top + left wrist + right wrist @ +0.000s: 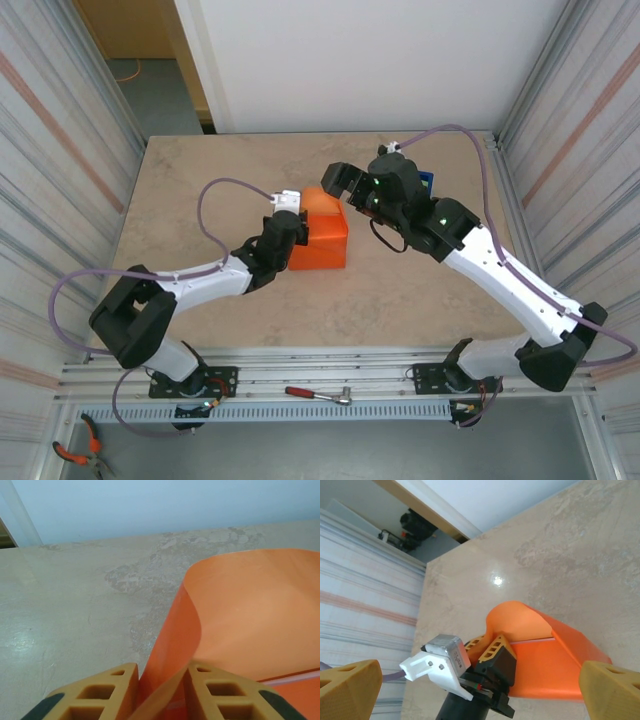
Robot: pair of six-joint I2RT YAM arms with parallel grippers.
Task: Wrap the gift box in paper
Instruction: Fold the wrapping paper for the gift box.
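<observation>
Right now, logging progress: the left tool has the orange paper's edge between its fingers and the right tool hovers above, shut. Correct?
No: the right tool hovers above wide open, as the right wrist view shows. The rest holds.

Beige stone-patterned table (pixel 190 170) in front of me, mottled with darker veins, and my right wrist view catches 1 bright glare spot on its surface. Near the middle lies 1 sheet of orange paper (pixel 325 245). It isn't flat: it's humped into a boxy mound, 1 flap curling upward. Toward the far right sits 1 small blue object (pixel 428 180), mostly hidden.
</observation>
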